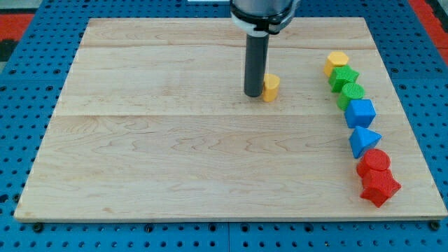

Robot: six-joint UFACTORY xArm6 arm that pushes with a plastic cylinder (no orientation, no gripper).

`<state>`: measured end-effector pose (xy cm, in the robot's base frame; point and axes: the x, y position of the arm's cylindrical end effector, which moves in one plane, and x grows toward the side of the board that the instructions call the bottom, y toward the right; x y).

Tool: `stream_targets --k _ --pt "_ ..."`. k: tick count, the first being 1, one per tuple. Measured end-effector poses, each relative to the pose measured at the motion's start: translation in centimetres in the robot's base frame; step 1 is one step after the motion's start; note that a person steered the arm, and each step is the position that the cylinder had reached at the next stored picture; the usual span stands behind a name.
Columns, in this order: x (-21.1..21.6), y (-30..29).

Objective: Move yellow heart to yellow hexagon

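The yellow heart (pixel 271 87) lies on the wooden board (pixel 175 154) a little right of centre near the view's top. My tip (pixel 253 94) stands just left of it, touching or almost touching its left side. The yellow hexagon (pixel 337 62) lies at the upper right, at the top of a column of blocks, well to the right of the heart.
Below the hexagon a column runs down the right side: a green star (pixel 344 78), a green block (pixel 351 94), a blue block (pixel 360 112), a blue triangle (pixel 363 140), a red round block (pixel 375 162) and a red star (pixel 379 187).
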<state>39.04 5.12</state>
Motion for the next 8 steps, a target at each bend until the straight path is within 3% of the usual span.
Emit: stream_targets --k 3,4,5,8 --pt "-0.4 6.5" --pt "2.1 7.5" --pt "1.4 7.6" --pt "-8.7 9.6"
